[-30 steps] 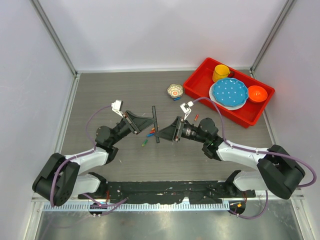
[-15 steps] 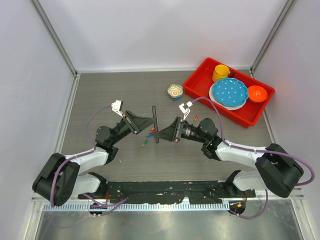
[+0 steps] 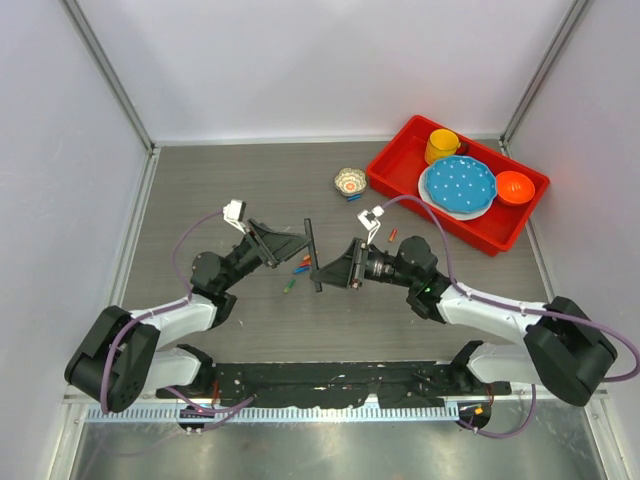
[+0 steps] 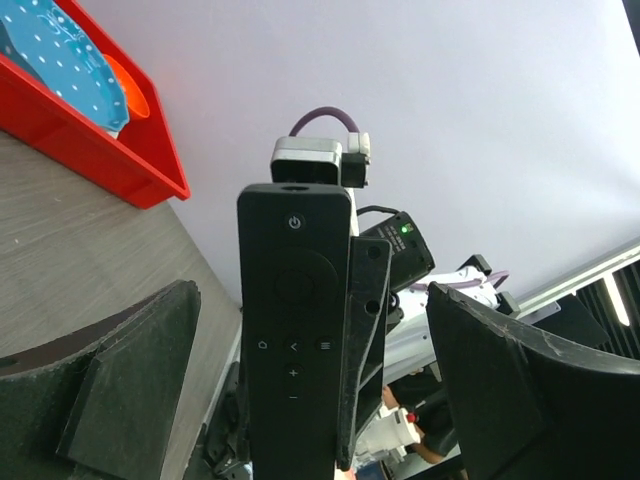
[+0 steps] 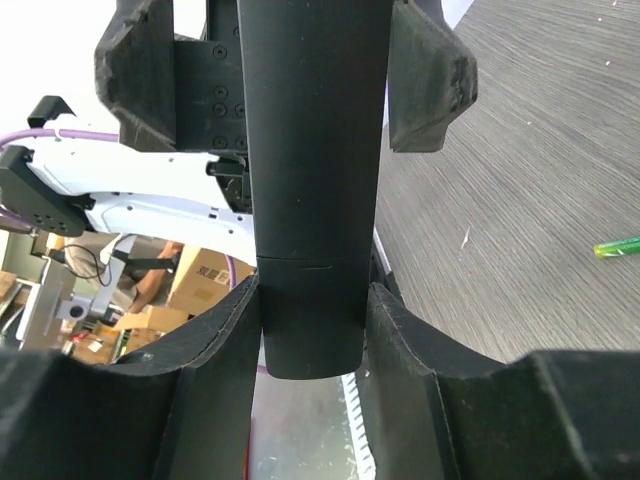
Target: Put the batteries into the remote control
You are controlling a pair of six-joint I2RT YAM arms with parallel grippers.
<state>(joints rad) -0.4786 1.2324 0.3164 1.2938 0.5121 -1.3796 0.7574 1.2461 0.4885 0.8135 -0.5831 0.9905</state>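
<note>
The remote control [image 3: 314, 256] is a slim black bar held off the table between the two arms. My right gripper [image 3: 323, 270] is shut on its lower end, and its fingers [image 5: 215, 380] press both sides of the remote control [image 5: 312, 180]. My left gripper [image 3: 298, 246] stands open around the remote control [image 4: 293, 330], whose button face is toward it, with its fingers [image 4: 130, 380] well apart and off it. Red, orange and blue batteries [image 3: 301, 265] lie on the table below. A green battery [image 3: 289, 287] lies nearer, also seen as a green battery [image 5: 617, 246] in the right wrist view.
A red bin [image 3: 400, 150] at the back right holds a yellow cup [image 3: 441, 146], a blue dotted plate [image 3: 458, 187] and an orange bowl [image 3: 515, 187]. A small patterned bowl [image 3: 349, 181] stands left of the bin, with a blue battery [image 3: 353, 198] beside it. A red battery [image 3: 393, 235] lies near the right wrist.
My right gripper closed on the remote control's lower end. My left gripper then opened wide and let it go. The remote has tilted and shifted slightly toward the front.
</note>
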